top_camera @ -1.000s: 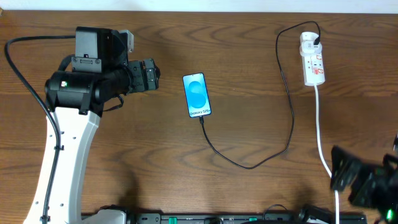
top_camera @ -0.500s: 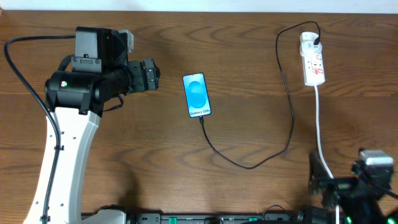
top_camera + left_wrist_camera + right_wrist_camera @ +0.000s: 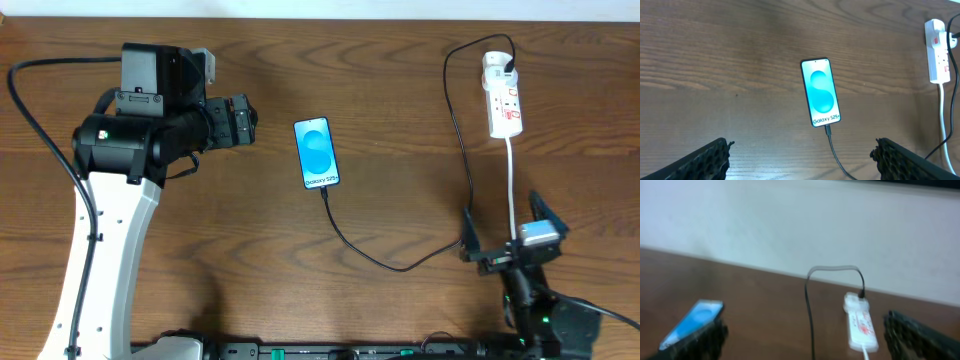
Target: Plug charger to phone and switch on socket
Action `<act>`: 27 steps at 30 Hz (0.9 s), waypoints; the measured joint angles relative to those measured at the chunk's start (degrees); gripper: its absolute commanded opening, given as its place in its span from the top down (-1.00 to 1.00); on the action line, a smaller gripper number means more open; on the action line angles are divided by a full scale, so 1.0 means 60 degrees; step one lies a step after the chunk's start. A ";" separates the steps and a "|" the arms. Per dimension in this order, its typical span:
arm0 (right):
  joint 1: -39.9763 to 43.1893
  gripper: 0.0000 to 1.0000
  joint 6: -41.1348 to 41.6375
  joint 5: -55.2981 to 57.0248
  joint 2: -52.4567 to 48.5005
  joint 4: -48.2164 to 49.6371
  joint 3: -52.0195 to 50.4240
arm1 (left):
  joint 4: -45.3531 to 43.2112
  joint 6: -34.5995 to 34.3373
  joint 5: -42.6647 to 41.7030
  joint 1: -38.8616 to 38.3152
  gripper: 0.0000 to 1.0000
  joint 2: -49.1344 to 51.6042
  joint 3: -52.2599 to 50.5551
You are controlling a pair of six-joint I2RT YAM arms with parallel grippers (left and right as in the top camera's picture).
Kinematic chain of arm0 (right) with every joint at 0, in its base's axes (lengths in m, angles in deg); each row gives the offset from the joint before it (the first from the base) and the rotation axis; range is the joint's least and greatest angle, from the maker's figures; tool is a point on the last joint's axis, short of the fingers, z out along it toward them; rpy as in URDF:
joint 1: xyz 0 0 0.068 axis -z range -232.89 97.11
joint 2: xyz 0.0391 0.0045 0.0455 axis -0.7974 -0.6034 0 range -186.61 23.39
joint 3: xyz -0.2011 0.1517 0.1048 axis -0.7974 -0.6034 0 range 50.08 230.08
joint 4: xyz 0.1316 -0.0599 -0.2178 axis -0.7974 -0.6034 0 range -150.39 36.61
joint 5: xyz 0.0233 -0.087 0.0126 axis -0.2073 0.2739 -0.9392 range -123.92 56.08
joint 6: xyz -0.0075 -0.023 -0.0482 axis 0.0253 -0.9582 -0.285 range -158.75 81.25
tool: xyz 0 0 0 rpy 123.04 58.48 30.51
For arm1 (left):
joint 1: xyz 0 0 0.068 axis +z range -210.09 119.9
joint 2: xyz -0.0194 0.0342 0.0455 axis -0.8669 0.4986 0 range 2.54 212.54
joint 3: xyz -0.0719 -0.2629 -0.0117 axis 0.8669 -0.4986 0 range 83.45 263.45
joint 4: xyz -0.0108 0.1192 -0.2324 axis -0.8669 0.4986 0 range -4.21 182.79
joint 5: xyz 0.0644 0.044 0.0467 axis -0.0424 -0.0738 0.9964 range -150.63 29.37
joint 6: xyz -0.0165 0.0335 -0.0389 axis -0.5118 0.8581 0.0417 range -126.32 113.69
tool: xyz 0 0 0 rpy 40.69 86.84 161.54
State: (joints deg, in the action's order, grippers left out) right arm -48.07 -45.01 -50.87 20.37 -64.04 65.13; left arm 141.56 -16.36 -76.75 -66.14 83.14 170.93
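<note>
The phone [image 3: 318, 153] lies flat and face up just left of the middle of the overhead frame, its light-blue screen lit and the black "Galaxy S25" text at its lower end. The charger [image 3: 402, 268] meets that lower edge. In the left wrist view its small black tip [image 3: 827, 129] sits against the phone's [image 3: 821, 93] port and looks pushed in.

From there the thin black cable loops down and to the right, then climbs up the right side of the frame and arches over to a black plug [image 3: 511, 68] seated in the top of the socket [image 3: 503, 97]. The socket is the white strip with red markings at the upper right, well apart from the phone. We cannot tell how its switches stand. Its white cord [image 3: 513, 190] runs straight down toward the lower edge.

The right pincer [image 3: 505, 235] is at the lower right with its fingers spread wide and holding nothing. The white cord passes between them in the overhead view, and we cannot tell whether they touch it. The left pincer [image 3: 801, 150] is left of the phone, pointing toward it, also wide apart and empty. Everything rests on a dark wooden surface [image 3: 200, 260].
</note>
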 measured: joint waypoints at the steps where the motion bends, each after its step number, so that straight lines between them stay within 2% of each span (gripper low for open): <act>1: -0.0069 -0.98 -0.0007 0.0000 0.0135 0.0401 -0.0382 | -0.0004 -0.0004 -0.0004 0.0000 -0.86 0.0000 0.0000; 7: -0.0459 -0.98 -0.0007 -0.0004 0.0375 0.2259 -0.2262 | -0.0004 -0.0004 0.0000 0.0000 -0.86 0.0000 0.0000; 12: -0.0623 -0.99 -0.0011 0.0000 0.0404 0.2058 -0.2444 | -0.0004 -0.0004 0.0000 0.0000 -0.86 0.0000 0.0000; 15: -0.0630 -0.99 0.0022 0.0007 0.0375 0.1326 -0.2444 | -0.0007 0.0000 0.0000 0.0000 -0.87 0.0000 0.0000; 27: -0.0630 -0.99 0.0248 0.0004 0.0382 0.1333 -0.2444 | -0.0004 0.0000 -0.0004 0.0000 -0.86 0.0000 0.0000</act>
State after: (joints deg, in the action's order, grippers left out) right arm -51.85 -43.52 -50.85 22.66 -56.04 50.46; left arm 141.53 -16.36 -76.77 -66.14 83.14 170.93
